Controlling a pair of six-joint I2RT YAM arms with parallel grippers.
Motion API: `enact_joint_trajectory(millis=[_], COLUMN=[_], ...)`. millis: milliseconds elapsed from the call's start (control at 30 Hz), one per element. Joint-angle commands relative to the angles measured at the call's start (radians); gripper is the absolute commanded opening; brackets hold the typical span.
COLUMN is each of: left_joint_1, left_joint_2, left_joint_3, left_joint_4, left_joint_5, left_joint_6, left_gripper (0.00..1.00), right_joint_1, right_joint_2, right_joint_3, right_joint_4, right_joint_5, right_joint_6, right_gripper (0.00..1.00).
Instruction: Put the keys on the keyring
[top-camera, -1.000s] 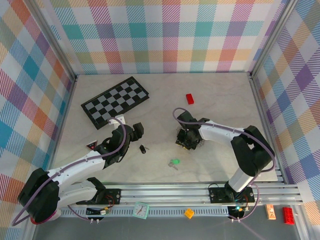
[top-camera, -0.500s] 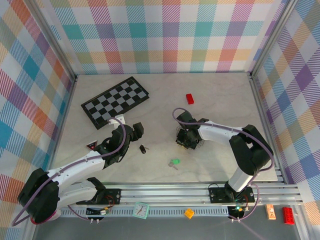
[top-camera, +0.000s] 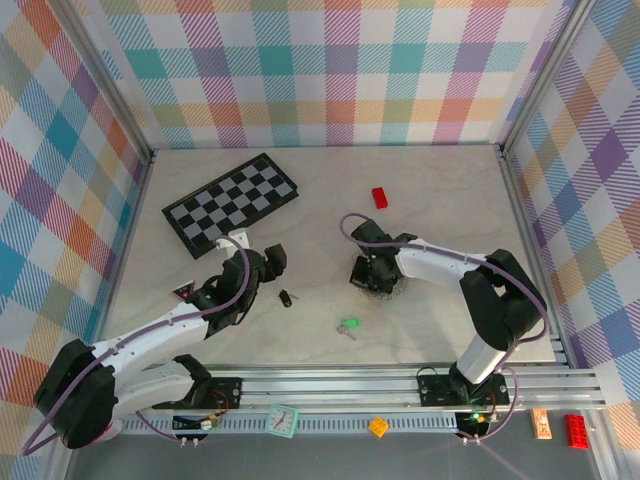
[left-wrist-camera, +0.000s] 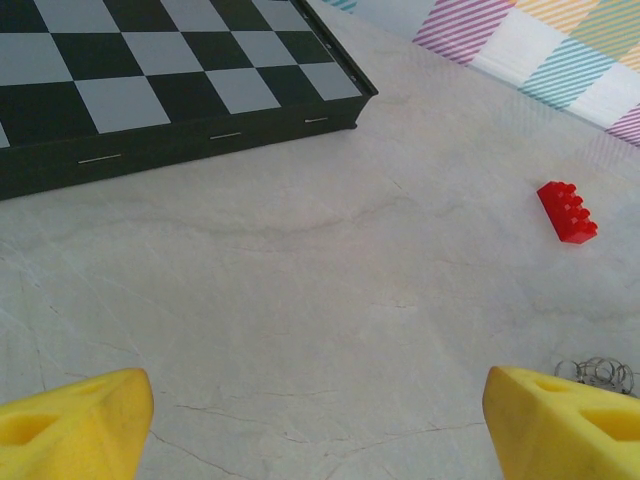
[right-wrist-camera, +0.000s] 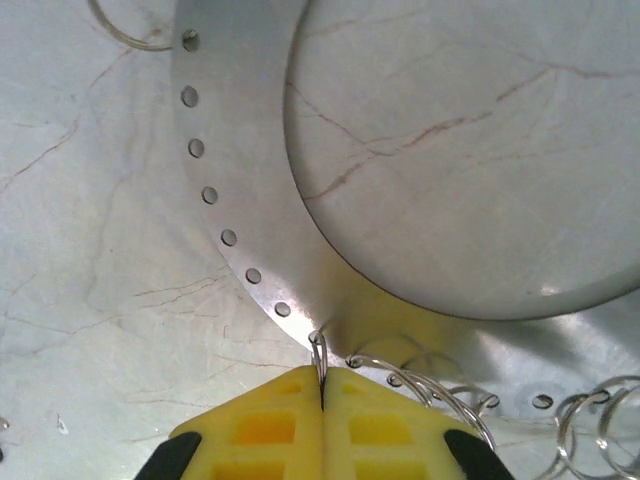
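At the rim of the keyring (right-wrist-camera: 235, 170), we see the R gripper (right-wrist-camera: 322, 388) pressed fully closed, pinching a small wire loop (right-wrist-camera: 318, 348) threaded thru one of the rim holes (ring lies flat on the table (top-camera: 450, 200)). L gripper (left-wrist-camera: 318, 425) hovers w/ fingers spread wide, nothing between them. Black key (top-camera: 286, 297) and green key (top-camera: 348, 326) lie loose, apart from the ring.

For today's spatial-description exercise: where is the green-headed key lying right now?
In the top view, the green-headed key lies low and central, down-right of the black-headed key and down-left of the keyring.
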Motion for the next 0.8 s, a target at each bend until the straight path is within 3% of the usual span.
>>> enact_joint_trajectory(millis=[0, 233, 533, 667, 767], left_joint_1=[-0.013, -0.014, -0.013, -0.013, -0.014], left_joint_2=[-0.026, -0.034, -0.038, -0.045, -0.043], left_joint_3=[-0.004, -0.013, -0.014, -0.018, -0.018], left_joint_4=[-0.022, -0.033, -0.045, -0.048, -0.047], left_joint_5=[-0.03, -0.039, -0.044, -0.051, -0.051], left_joint_6=[-0.014, -0.02, -0.024, -0.026, -0.025], left_gripper=[0.85, 0.85, 0.85, 0.85, 0.85], right_joint_1=[0.009, 0.038, 0.056, 0.057, 0.057], right_joint_2=[0.021, 0.059, 0.114, 0.131, 0.139], right_joint_3=[0.056, 0.099, 0.133, 0.147, 0.153], right_joint_4=[-0.105, -0.197, -0.178, -0.19, -0.196], right_joint_5=[0.013, 0.006, -0.014, -0.005, 0.0], right_joint_6=[-0.172, -0.32, -0.312, -0.304, -0.301], right_gripper=[0.0, 0.0, 0.0, 0.13, 0.15])
